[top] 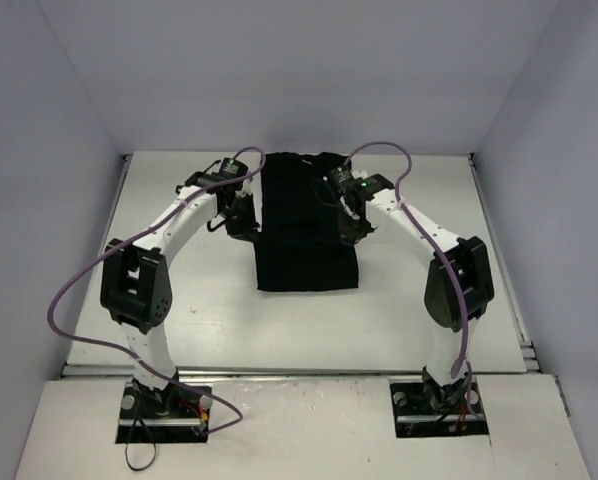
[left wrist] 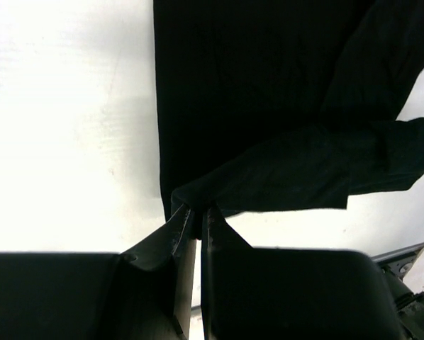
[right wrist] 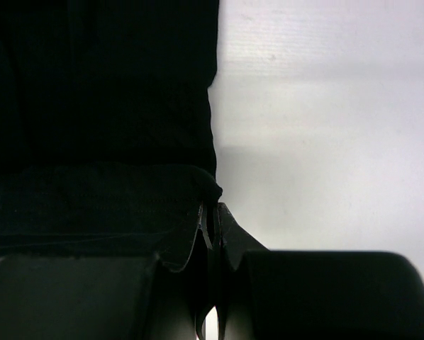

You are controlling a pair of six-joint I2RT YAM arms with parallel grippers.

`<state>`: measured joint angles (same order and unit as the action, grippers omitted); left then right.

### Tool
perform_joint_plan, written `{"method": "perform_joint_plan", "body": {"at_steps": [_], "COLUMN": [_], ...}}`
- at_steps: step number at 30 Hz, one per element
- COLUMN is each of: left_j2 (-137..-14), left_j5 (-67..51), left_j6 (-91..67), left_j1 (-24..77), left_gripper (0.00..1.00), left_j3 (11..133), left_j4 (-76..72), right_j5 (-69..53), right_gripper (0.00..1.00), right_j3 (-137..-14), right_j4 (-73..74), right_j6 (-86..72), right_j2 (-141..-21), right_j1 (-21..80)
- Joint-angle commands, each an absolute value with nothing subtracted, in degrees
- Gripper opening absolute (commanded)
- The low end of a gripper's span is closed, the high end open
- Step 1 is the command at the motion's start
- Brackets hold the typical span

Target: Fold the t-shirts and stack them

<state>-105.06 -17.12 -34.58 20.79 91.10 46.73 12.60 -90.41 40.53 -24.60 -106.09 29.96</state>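
A black t-shirt [top: 307, 250] lies on the white table [top: 409, 300] as a long narrow strip, its sides folded in. My left gripper [top: 245, 228] is at the strip's left edge, about halfway along it. In the left wrist view that gripper [left wrist: 196, 210] is shut on a lifted edge of the t-shirt [left wrist: 254, 92], and a fold of cloth runs off to the right. My right gripper [top: 351, 232] is at the strip's right edge. It [right wrist: 213, 207] is shut on a rolled edge of the t-shirt [right wrist: 98, 99]. No logo shows.
Pale walls close the table in on the left, right and far sides. A metal rail [top: 499, 250] runs along its right edge. Purple cables [top: 74, 290] loop from both arms. Bare white tabletop lies on both sides of the shirt and in front of it.
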Motion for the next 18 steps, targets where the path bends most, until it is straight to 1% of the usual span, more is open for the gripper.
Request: {"method": "perform_joint_plan", "body": {"at_steps": [1,5,18], "left_j2": [-105.33,-107.0,-115.13], "left_j5": [-17.67,-17.64,-17.87], "left_j6": [-31.34,-30.79,-30.06], "left_j1": [19.56,19.13,19.07], "left_gripper": [0.0,0.0,0.0], "left_j3": [96.55,98.97,107.38], "left_j4": [46.85,46.76,46.76], "right_j5": [12.94,12.01,12.64], "right_gripper": [0.0,0.0,0.0], "right_j3": [-96.36,-99.05,-101.94], "right_j4": [40.08,40.08,39.23], "right_j6": [-22.38,-21.65,-21.62], "right_j2": [-108.15,-110.08,-114.53], "right_j1": [28.67,27.77,24.49]}}
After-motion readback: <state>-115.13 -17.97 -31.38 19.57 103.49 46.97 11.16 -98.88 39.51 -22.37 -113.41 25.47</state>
